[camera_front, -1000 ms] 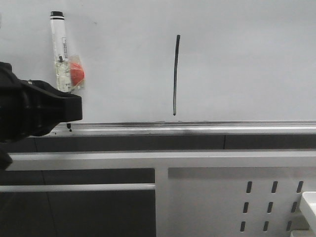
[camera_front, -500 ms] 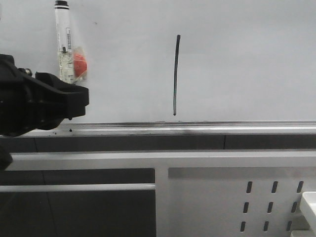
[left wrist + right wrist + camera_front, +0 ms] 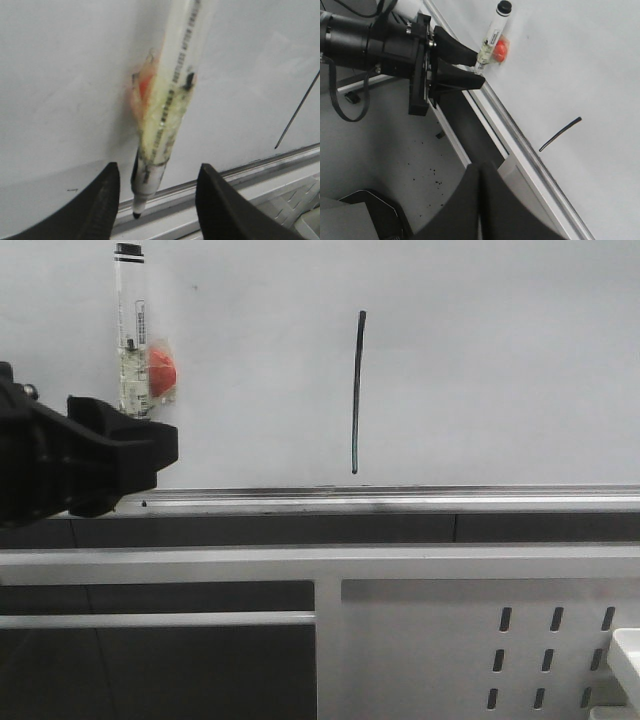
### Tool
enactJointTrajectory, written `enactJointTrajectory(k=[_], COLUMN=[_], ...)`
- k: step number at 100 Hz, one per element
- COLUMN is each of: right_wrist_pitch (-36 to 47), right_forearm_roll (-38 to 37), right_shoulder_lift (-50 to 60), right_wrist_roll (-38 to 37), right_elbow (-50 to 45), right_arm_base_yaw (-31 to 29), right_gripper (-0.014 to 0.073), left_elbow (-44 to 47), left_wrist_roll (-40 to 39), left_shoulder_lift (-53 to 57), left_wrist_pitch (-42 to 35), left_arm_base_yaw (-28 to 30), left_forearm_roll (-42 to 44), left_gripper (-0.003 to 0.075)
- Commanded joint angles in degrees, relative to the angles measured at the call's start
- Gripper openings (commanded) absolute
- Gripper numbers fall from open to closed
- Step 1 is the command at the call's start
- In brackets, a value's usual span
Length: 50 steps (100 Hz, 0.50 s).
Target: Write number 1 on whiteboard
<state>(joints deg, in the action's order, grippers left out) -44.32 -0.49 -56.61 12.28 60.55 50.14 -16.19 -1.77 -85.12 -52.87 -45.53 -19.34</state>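
Hanging back nearest the robot, right gripper (image 3: 481,197) has its fingers pressed together, holding nothing, well clear of the board. No risk from it unless it swings in.

Frame (image 3: 420,640) sits low and near, with the rail (image 3: 400,496) just beyond it at the whiteboard's (image 3: 500,360) lower edge.

Left gripper (image 3: 159,172), at the far left, has its fingers spread either side of the marker's (image 3: 130,335) lower end. The wrist view shows a gap on both sides, so it isn't pinching. The marker stands about upright against the board with its bare tip down just above the rail. The red ball (image 3: 160,372) is taped to its side and looks to be what holds it there, though I can't tell how firmly.

Farthest along the board, the number 1 (image 3: 356,390) is already drawn. It's a thin black stroke right of the marker and well apart from it, ending a little above the rail. The task looks essentially done.

Risks:
- If the spread fingers pull away off-line, one could clip the marker body, tilting it or knocking it off the board.
- A nudged marker could drag its uncapped tip and leave a stray mark low on the board or on the rail.
- If the ball's hold is weak, the marker may slide or drop once the gripper goes.
- Smearing the stroke seems unlikely, since nothing is near it.
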Motion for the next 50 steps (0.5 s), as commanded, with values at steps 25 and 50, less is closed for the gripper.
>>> enactJointTrajectory(k=[25,50], right_wrist_pitch=[1.8,1.7], right_forearm_roll=[-0.1,-0.1], right_shoulder_lift=[0.4,3.3], right_wrist_roll=[0.6,0.6], right_elbow=[1.3,1.2], right_arm_base_yaw=[-0.3,-0.3], right_gripper=[-0.0069,-0.0069], left_elbow=[6.6,14.5], left_wrist_roll=[-1.1,-4.2], left_shoulder_lift=[1.5,2.7], left_wrist_pitch=[-15.4,-25.1], left_arm_base_yaw=[-0.3,-0.3], left_forearm_roll=[1.2,5.4], left_gripper=[0.0328,0.0127])
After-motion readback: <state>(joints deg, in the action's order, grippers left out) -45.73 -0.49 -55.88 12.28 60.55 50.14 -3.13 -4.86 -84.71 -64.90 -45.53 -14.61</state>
